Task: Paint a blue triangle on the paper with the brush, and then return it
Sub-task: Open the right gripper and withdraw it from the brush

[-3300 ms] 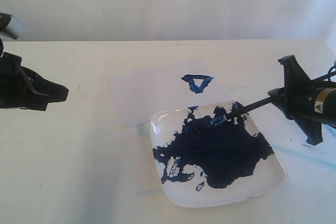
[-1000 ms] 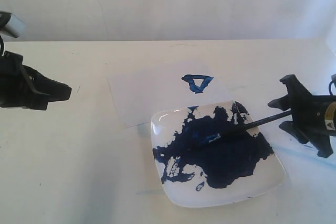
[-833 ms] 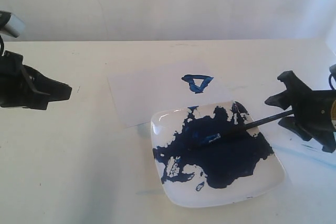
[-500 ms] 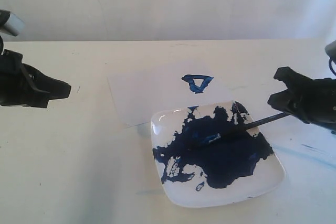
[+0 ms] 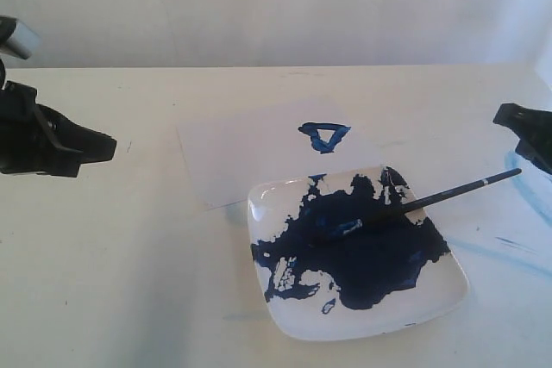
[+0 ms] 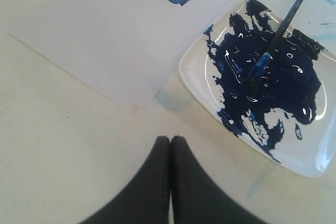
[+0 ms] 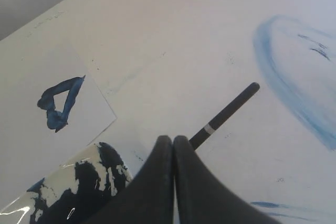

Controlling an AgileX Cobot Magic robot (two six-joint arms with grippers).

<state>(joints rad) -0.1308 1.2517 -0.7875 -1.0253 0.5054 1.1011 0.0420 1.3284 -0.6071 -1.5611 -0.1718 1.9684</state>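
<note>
A long black-handled paintbrush [image 5: 448, 193] with a silver band is seen laid across a white square plate [image 5: 444, 295], its blue-stained bristles sunk in a broad pool of dark-blue paint [image 5: 362, 252] and its handle carried out over the plate's rim above the white bench [image 5: 129, 256]. The brush is gripped by nothing. The right tool [image 5: 507, 115] is pictured at the edge of the exterior view, apart from the handle's end, its two black fingers pressed together with nothing between them; in the right wrist view [image 7: 173, 139] the handle [image 7: 226, 114] is seen beyond the closed tips. The left tool [image 5: 108, 146] is held over bare bench well apart from the plate, likewise closed and empty, as the left wrist view [image 6: 170, 140] confirms. A small dark-blue triangle outline [image 5: 317, 140] is shown painted near one corner of a plain pale rectangular sheet of paper [image 5: 241, 152], which lies flat just beside the plate, one corner tucked at the plate's edge. Pale blue smears [image 7: 278, 85] are marked on the bench near the handle's end.
</note>
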